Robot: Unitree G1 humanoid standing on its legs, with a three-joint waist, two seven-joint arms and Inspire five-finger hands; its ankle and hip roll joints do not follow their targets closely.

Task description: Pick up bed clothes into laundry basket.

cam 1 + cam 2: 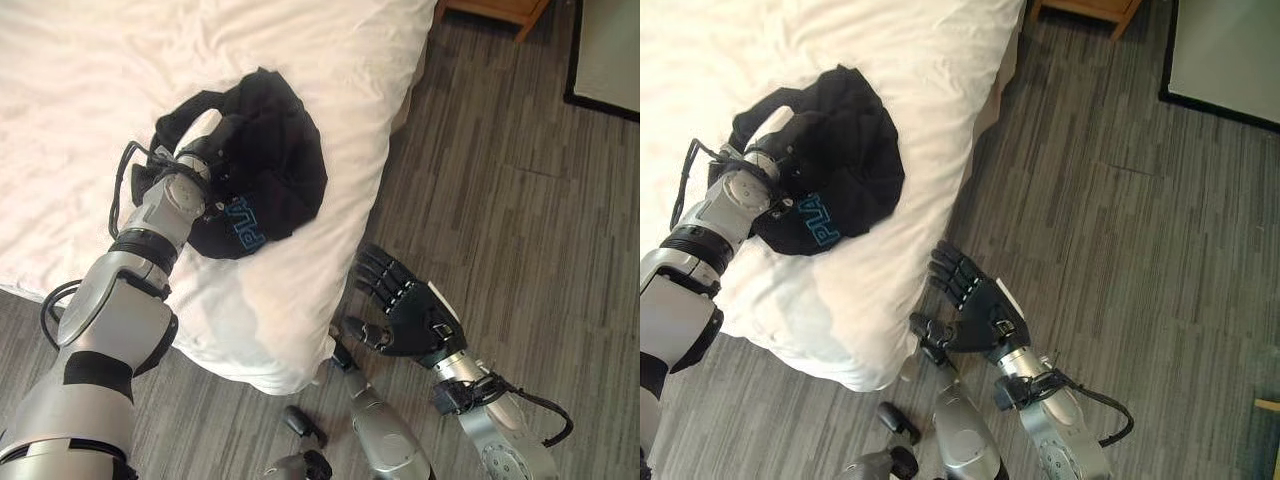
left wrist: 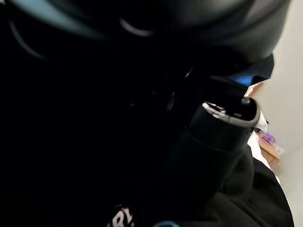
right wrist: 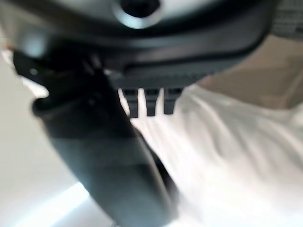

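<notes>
The left hand (image 1: 205, 150) is resting on a black garment (image 1: 262, 165), its fingers sinking out of sight into the dark folds, so I cannot tell whether they are curling on the cloth or lying straight. In the left wrist view the thumb (image 2: 222, 127) is standing out against the same black cloth, with nothing clear beyond it.

The garment is lying bunched in a rough heap on the bed (image 1: 90, 90), at about 2 o'clock from the left wrist, with pale blue lettering showing on its near side. It is sitting near the bed's corner, on the white sheet, which is wrinkling around it.

The right hand (image 1: 405, 305) is hanging over the floor (image 1: 500, 180) at about 4 o'clock from the garment, well apart from it and just beside the bed's corner. Its fingers are spread and straight, palm turned towards the bed, holding nothing.

At 1 o'clock, past the bed's far edge, a piece of wooden furniture (image 1: 500, 10) is standing on the grey plank floor.
</notes>
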